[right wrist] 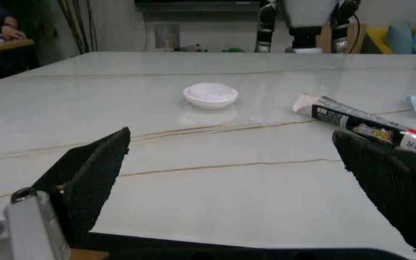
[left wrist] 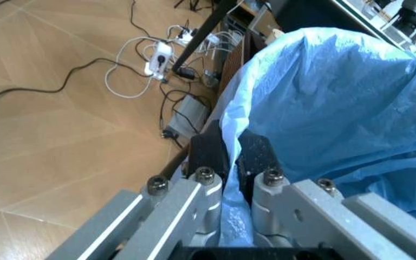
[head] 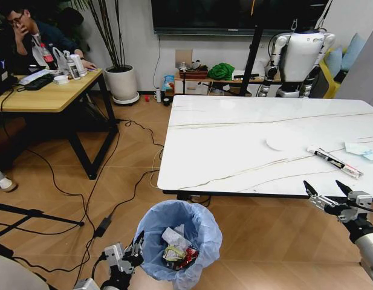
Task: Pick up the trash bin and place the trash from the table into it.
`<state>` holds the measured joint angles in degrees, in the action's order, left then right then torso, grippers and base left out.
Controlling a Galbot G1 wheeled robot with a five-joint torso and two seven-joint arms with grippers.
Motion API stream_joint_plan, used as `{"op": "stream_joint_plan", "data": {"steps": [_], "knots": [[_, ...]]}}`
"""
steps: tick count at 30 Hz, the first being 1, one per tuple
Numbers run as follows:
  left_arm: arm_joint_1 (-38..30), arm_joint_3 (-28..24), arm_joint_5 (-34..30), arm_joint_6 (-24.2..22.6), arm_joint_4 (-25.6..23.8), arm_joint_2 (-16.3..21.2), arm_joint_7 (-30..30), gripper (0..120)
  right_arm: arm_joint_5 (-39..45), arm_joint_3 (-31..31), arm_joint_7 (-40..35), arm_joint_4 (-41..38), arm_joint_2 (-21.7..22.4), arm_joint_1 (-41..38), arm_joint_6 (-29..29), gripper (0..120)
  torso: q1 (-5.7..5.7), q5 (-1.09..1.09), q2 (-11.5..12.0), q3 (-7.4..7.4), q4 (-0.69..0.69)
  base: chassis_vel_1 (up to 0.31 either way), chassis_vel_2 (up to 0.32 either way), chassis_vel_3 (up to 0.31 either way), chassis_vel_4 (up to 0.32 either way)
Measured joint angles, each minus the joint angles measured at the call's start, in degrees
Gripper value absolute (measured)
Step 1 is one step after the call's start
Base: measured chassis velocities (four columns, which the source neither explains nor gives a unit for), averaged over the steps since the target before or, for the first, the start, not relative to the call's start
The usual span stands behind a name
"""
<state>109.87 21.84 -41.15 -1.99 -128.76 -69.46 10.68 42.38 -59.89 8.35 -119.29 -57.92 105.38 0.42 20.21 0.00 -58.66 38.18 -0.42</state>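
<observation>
Here the left gripper [left wrist: 226, 157] pinched the bin [head: 181, 241] by its bagged rim, holding it below the tabletop [head: 234, 151] edge; the right gripper [head: 329, 192] hung open before the long wrapper [head: 334, 162], ready to grab

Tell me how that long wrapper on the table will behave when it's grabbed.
The long wrapper looks thin and tube-shaped, so probably light and fairly stiff, staying straight. On the glossy table it may slide rather than lift. The open right tool hovers near it.
</observation>
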Motion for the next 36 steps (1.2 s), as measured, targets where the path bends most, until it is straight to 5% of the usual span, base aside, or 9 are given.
{"op": "stream_joint_plan", "data": {"steps": [36], "knots": [[0.33,-0.46,0.66,-0.06,0.09,0.01,-0.07,0,0.61,-0.18,0.36,0.17,0.23,-0.02,0.12,100,0.01,-0.02,0.00,0.00,-0.01,-0.063,-0.068,0.063,0.067]]}}
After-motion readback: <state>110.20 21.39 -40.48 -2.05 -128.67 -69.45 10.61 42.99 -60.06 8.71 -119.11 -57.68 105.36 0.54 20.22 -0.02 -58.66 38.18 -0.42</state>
